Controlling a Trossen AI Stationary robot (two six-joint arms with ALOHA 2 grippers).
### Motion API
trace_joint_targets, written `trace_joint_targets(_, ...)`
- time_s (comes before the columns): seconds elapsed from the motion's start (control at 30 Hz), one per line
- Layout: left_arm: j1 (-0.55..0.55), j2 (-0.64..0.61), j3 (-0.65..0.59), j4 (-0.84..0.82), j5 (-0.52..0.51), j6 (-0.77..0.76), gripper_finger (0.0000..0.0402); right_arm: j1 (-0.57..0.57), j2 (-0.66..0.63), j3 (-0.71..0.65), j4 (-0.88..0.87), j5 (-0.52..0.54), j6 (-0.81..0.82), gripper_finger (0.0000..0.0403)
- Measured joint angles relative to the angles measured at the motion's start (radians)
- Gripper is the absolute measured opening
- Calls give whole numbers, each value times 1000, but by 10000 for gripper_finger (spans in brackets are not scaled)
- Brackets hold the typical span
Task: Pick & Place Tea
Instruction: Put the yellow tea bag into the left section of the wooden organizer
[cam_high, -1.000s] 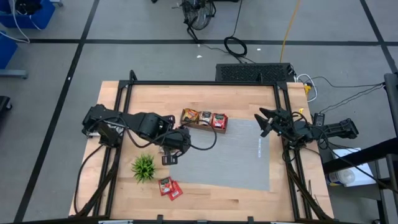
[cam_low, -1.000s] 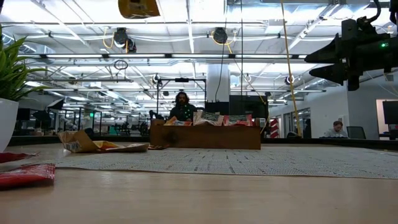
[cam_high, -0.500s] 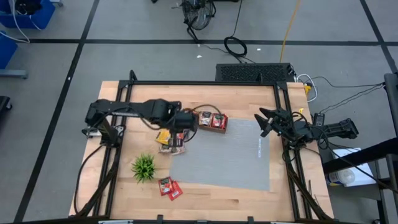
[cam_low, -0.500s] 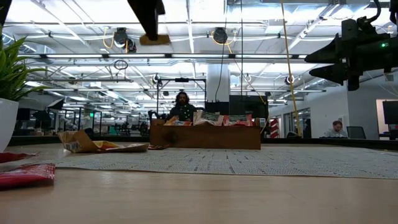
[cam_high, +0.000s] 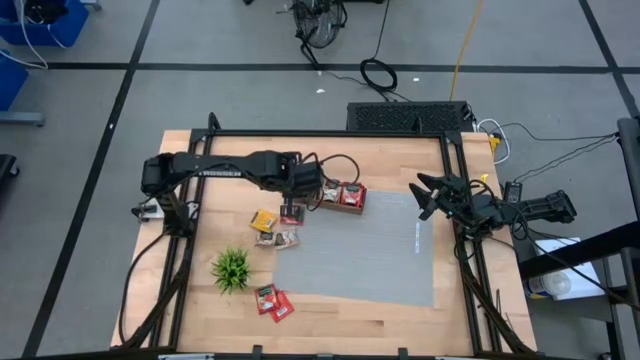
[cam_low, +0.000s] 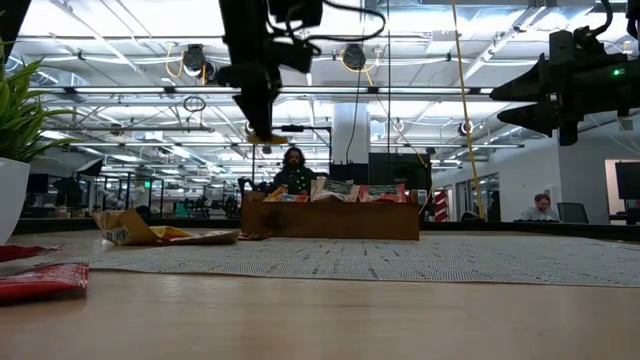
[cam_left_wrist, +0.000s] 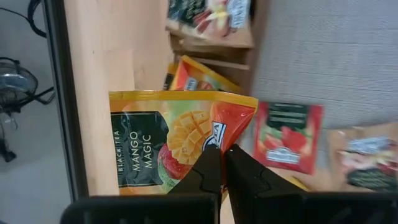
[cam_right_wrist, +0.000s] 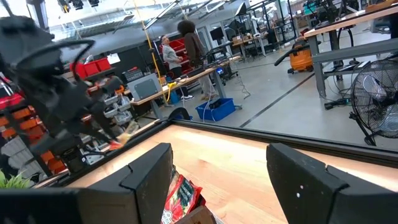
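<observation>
From above, your left gripper (cam_high: 291, 207) hangs just beside the wooden tray (cam_high: 330, 203), on its left end, over the worktop (cam_high: 400, 150). A packet shows under it, but its colour is hard to read here. Loose packets (cam_high: 272, 228) lie just below it on the wood, and two red packets (cam_high: 272, 300) sit near the small plant (cam_high: 231, 267). Your right gripper (cam_high: 428, 193) waits at the far right edge, well apart from everything; the left arm is clearly the nearer one.

At table height, the left gripper (cam_low: 262, 125) is well above the tray (cam_low: 330, 220), slightly to its left, so the coming move, as I judge it, is across and down into the tray.

The left wrist view gives what the others cannot: the fingers (cam_left_wrist: 208, 174), pressed together, pinch a yellow mango tea packet (cam_left_wrist: 168, 140) at its edge, hanging flat with its long side across the tray's end.

The right wrist view shows its fingers (cam_right_wrist: 149, 168) spread wide, holding nothing.
</observation>
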Motion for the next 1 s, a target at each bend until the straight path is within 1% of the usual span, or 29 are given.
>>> trace_joint_targets(0.17,35,0,-77,128,-9,48,9,0,0,0,0,0,0,242)
trace_joint_targets(0.37,53,2,-158,259,-11,95,9,0,0,0,0,0,0,242)
trace_joint_targets(0.57,57,41,-219,322,0,124,9,0,0,0,0,0,0,242)
trace_joint_targets(0.77,58,95,-229,372,-12,160,9,0,0,0,0,0,0,242)
trace_joint_targets(0.9,58,124,-229,374,-12,152,9,0,0,0,0,0,0,242)
trace_joint_targets(0.93,58,128,-229,372,-12,140,12,0,0,0,0,0,0,242)
trace_joint_targets(1.0,58,129,-229,369,-11,120,31,0,0,0,0,0,0,242)
